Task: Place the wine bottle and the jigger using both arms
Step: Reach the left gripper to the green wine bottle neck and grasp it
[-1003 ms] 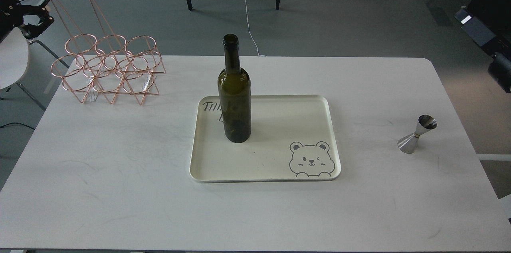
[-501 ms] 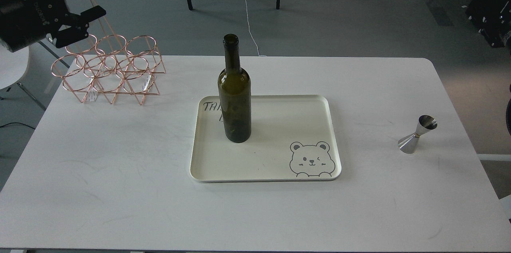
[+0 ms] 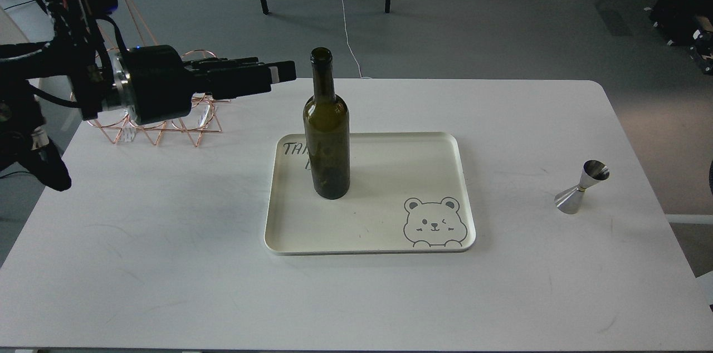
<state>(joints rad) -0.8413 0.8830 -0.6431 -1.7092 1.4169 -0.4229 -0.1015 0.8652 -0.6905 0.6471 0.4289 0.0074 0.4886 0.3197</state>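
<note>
The dark green wine bottle stands upright on the left part of a cream tray with a bear drawing. The steel jigger stands on the white table far to the right, apart from the tray. My left gripper reaches in from the left at the height of the bottle's neck and points at it, stopping a short gap to its left. Its fingers overlap in this side-on view, so I cannot tell whether they are open or shut. It holds nothing. My right gripper is out of view.
A copper wire bottle rack stands at the table's back left, partly hidden behind my left arm. Chair legs and cables lie on the floor beyond the table's far edge.
My left arm has swung in from the far left corner, down and right across the rack, and its gripper is now just left of the bottle's neck. Bottle, tray and jigger have not moved.
</note>
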